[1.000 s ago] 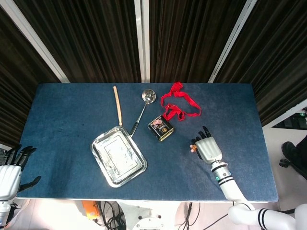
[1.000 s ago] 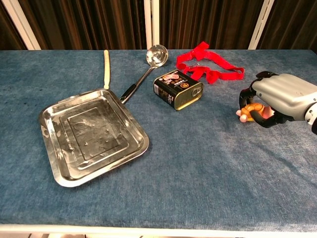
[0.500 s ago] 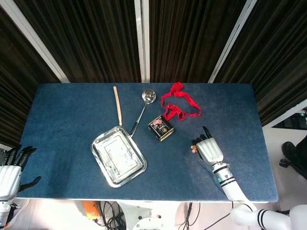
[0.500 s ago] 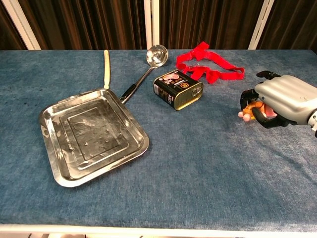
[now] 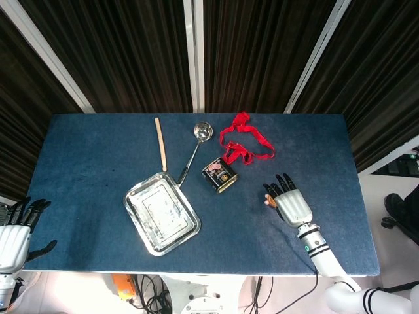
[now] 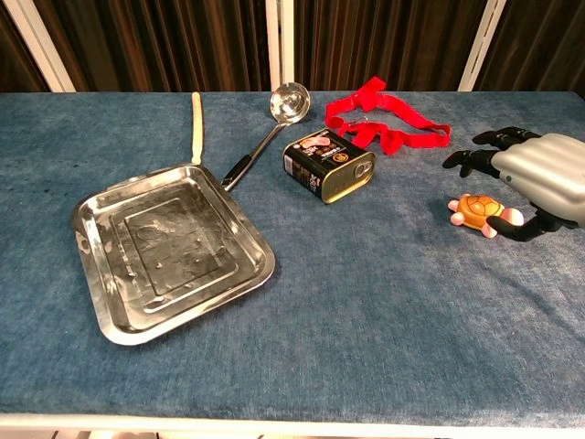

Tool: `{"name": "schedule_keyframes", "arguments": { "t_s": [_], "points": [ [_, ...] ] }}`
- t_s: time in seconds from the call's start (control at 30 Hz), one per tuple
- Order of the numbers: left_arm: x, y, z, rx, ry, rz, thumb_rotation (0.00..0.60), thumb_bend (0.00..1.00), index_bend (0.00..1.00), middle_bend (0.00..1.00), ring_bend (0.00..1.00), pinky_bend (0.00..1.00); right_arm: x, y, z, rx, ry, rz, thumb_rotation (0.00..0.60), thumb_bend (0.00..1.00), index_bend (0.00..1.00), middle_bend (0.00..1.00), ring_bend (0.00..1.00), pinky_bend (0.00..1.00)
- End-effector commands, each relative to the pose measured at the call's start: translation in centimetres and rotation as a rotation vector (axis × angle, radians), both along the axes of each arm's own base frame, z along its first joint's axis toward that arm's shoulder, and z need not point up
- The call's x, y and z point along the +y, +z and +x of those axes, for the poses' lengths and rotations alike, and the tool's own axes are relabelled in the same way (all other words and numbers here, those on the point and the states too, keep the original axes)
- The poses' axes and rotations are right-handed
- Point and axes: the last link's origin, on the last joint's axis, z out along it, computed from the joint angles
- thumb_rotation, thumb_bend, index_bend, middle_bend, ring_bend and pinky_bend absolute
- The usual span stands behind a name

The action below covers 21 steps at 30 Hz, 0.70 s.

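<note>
One toy turtle (image 6: 475,210) on surface, just under right robot hand (image 6: 539,178), fingers spread wide, holding nothing. Risk: thumb nudges turtle, it skids away.

- Table (image 5: 98,140): rectangular, covered in dark blue cloth.
- Backdrop: dark pleated curtains (image 5: 131,52) behind the table.
- White frame bars (image 5: 190,55) crossing the curtains, upright and slanted.
- Floor: pale, with cables (image 5: 147,288) below the table's near edge.
</note>
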Motion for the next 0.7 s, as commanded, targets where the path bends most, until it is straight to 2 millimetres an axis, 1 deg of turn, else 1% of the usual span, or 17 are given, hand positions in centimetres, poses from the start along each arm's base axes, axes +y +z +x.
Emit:
{"name": "schedule_keyframes", "arguments": {
  "t_s": [0.03,0.17,0.37,0.47,0.53,0.63,0.7],
  "points": [
    [0.0,0.0,0.0,-0.001,-0.001,-0.001,0.600,0.14,0.16,0.13,0.00,0.10,0.3,0.2,-0.2,0.008,-0.008,0.004,0.600,0.33,0.18,0.26,0.00,0.00],
    [-0.1,-0.1,0.0,-0.002,0.001,-0.003,0.600,0.14,0.16,0.13,0.00,0.10,0.5,0.2,-0.4,0.031,-0.026,0.008,0.600,0.35,0.24,0.32,0.00,0.00],
    [0.0,-0.1,-0.1,-0.003,0.004,-0.010,0.600,0.14,0.16,0.13,0.00,0.10,0.3,0.2,-0.7,0.063,-0.065,-0.019,0.600,0.35,0.28,0.37,0.00,0.00],
    [0.0,-0.1,-0.2,-0.004,0.005,-0.012,0.600,0.14,0.16,0.13,0.00,0.10,0.1,0.1,-0.8,0.065,-0.077,-0.029,0.600,0.36,0.35,0.39,0.00,0.00],
    [0.0,-0.1,-0.2,-0.004,0.006,-0.013,0.600,0.14,0.16,0.13,0.00,0.10,0.0,-0.2,-0.8,0.066,-0.080,-0.032,0.600,0.37,0.45,0.45,0.04,0.00],
    [0.0,-0.1,-0.3,-0.004,0.008,-0.012,0.600,0.14,0.16,0.13,0.00,0.10,-0.2,-0.6,-0.8,0.061,-0.074,-0.045,0.600,0.40,0.65,0.60,0.13,0.00],
    [-0.1,0.0,-0.3,-0.005,0.009,-0.010,0.600,0.14,0.16,0.13,0.00,0.10,-0.2,-0.8,-0.7,0.055,-0.069,-0.060,0.600,0.42,0.76,0.68,0.19,0.00]
  ]
}}
